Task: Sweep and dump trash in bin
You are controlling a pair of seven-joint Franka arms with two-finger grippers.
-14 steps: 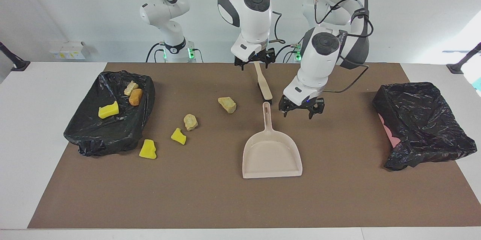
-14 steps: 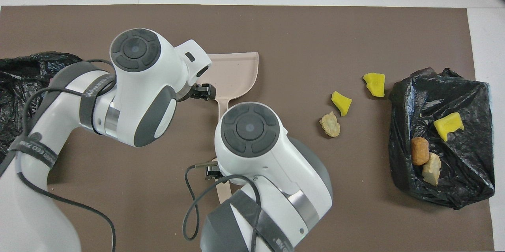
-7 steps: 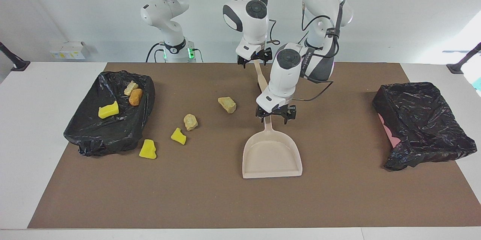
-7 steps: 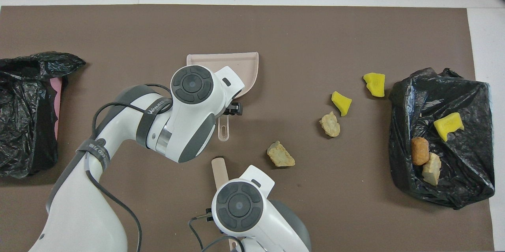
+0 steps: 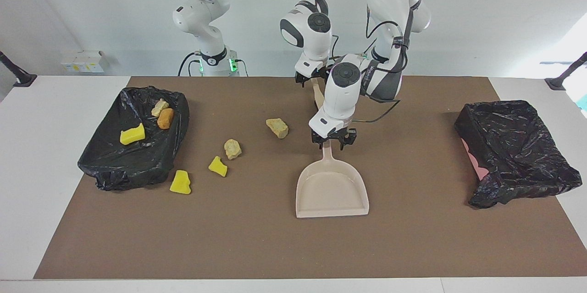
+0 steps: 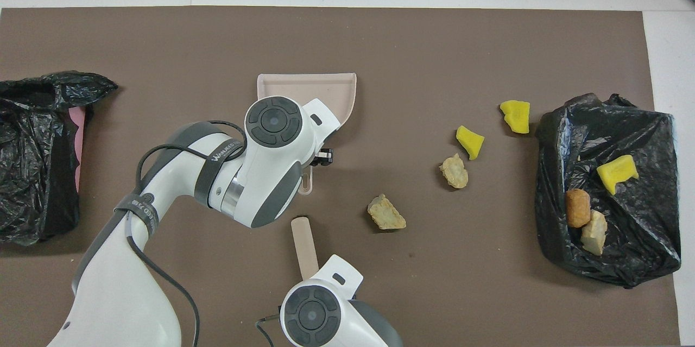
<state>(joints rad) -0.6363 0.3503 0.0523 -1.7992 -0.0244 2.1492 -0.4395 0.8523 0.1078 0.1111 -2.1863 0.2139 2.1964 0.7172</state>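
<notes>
Left gripper (image 5: pixel 328 139) is down at the handle of the beige dustpan (image 5: pixel 332 190), a finger on either side of it; whether they have closed onto the handle I cannot tell. Facing view shows this contact; from overhead the left arm's wrist covers the spot, with only the handle's end (image 6: pixel 307 183) and the pan's wide edge showing.

Right gripper (image 5: pixel 313 76) is over the brush (image 5: pixel 317 93), at the robots' end of the brown mat (image 5: pixel 275 247); its fingers stand wide apart, nothing held. Overhead shows the brush handle (image 6: pixel 304 246) plainly, running toward the dustpan; in the facing view the left arm hides most of it.

Trash: four lumps lie loose on the mat toward the right arm's end, namely a beige lump (image 5: pixel 277 128) nearest the dustpan, a second beige lump (image 5: pixel 232 148), a yellow chunk (image 5: pixel 218 166) and another yellow chunk (image 5: pixel 180 182) just beside the black-lined bin (image 5: pixel 114 169). Three more sit in that bin: yellow (image 5: pixel 132 135), orange-brown (image 5: pixel 165 118), beige (image 5: pixel 159 107).

A second black-lined bin (image 5: pixel 518 155) is at the left arm's end of the surface; overhead catches only part of it (image 6: pixel 32 146), with pink showing
</notes>
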